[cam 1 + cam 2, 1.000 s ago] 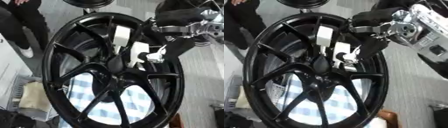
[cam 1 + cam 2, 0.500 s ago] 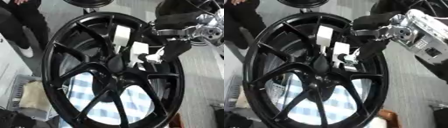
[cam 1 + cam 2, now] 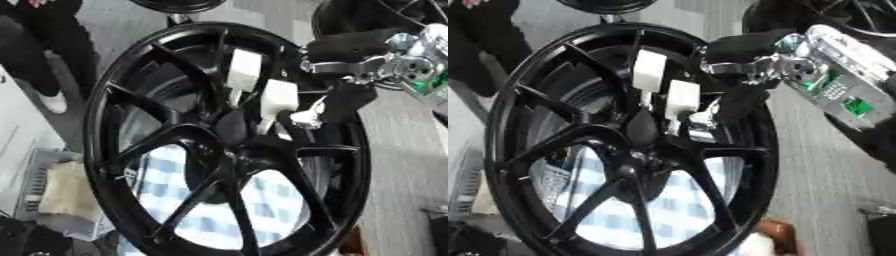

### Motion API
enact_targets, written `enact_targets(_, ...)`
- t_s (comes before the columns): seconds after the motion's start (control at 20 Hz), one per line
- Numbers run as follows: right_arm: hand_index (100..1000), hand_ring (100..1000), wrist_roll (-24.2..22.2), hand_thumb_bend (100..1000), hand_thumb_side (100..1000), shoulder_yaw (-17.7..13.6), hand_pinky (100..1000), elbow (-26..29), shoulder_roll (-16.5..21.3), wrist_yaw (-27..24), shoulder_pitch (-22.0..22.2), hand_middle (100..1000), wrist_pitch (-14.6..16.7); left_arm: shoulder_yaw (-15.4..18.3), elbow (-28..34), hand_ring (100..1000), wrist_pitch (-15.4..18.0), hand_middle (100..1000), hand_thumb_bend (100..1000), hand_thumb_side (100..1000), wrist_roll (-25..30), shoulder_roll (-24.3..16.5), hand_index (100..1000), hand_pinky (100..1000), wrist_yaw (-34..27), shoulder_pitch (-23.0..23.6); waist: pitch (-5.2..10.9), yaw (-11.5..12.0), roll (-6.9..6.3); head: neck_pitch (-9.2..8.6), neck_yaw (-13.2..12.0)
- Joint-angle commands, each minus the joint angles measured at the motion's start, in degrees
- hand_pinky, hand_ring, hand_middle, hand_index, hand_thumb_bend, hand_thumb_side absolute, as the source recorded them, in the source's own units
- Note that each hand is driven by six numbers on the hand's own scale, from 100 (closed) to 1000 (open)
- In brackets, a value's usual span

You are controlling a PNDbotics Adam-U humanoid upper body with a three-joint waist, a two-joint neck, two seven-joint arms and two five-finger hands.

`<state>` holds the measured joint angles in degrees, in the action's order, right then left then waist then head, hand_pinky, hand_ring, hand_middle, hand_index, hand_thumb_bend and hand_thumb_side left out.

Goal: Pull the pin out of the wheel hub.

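Pin (image 3: 278,97): white block-headed piece standing just right of the hub centre, sitting in the wheel; thin stem running down toward the hub.
Second white piece (image 3: 244,70): same kind, sitting above and left of the first, also seated between spokes.
Wheel hub (image 3: 230,131): black, lying at the middle of the wheel, spokes fanning outward.
Wheel (image 3: 114,100): black multi-spoke rim, lying flat, filling most of both views.
Right hand (image 3: 337,102): reaching in from the upper right, dark fingers (image 3: 741,102) hanging down over the rim just right of the pin; a small silver part showing at the fingertips; contact with the pin impossible to judge; fingers open or curled, cannot tell.
Right wrist (image 3: 833,82): silver housing with green patches, lying outside the rim.
Left hand: showing in neither view.
Cloth (image 3: 254,210): blue-and-white check, showing through the lower spokes.
Crate (image 3: 35,175): grey, sitting lower left, holding something tan.
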<state>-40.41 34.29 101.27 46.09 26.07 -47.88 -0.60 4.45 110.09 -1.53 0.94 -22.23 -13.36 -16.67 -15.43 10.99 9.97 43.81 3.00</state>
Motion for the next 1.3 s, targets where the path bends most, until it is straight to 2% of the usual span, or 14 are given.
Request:
enact_targets(0.05,834,849,0.2,234,786,-0.6,898,-0.6,0.7,0.1,-0.7,688,0.0,0.4,0.7,728,-0.1,613,100,756,0.0,-0.4,841,913,0.1,-0.6,0.79,0.0,-0.44,0.31,0.1)
enact_targets(0.2,787,810,1.3,174,772,-0.8,881,-0.7,0.5,-0.8,-0.8,612,-0.6,0.4,0.6,728,-0.2,613,100,759,0.0,-0.3,840,914,0.1,-0.5,0.77,0.1,-0.4,0.31,0.0)
enact_targets(0.3,726,780,2.6,100,755,-1.0,866,-0.8,0.3,-1.7,-0.9,540,-1.4,0.4,0.5,728,-0.3,612,100,760,0.0,-0.3,840,914,0.2,-0.4,0.78,0.1,-0.4,0.31,0.0)
enact_targets(0.45,662,746,5.3,100,727,-1.2,851,-1.0,0.2,-3.3,-1.0,489,-3.3,0.4,0.5,728,-0.3,612,100,760,0.0,-0.2,840,915,0.2,-0.3,0.82,0.1,-0.44,0.31,-0.1)
enact_targets(0.7,574,680,9.4,100,518,-1.8,825,-1.3,0.3,-7.0,-1.0,419,-5.3,0.6,0.3,729,-0.4,612,100,763,-0.1,-0.1,840,916,0.4,0.0,0.92,0.0,-0.54,0.31,0.0)
enact_targets(0.8,551,655,10.9,100,460,-2.4,820,-0.8,0.8,-9.5,-0.7,396,-5.9,0.6,0.3,729,-0.5,612,100,763,-0.1,-0.1,840,917,0.4,0.0,0.97,-0.1,-0.6,0.31,0.0)
enact_targets(1.05,538,638,12.9,100,369,-5.7,822,2.8,3.7,-15.6,-1.3,377,-7.9,0.7,0.2,730,-0.5,613,100,762,-0.2,-0.2,840,918,0.5,0.4,1.25,-0.6,-0.91,0.31,-0.1)
enact_targets(1.3,532,629,16.2,100,274,-12.0,824,7.3,9.6,-20.1,1.2,364,-10.7,1.0,0.2,724,-0.3,613,100,760,-0.4,-0.4,840,919,0.5,1.0,1.57,-1.7,-1.57,0.31,-0.7)
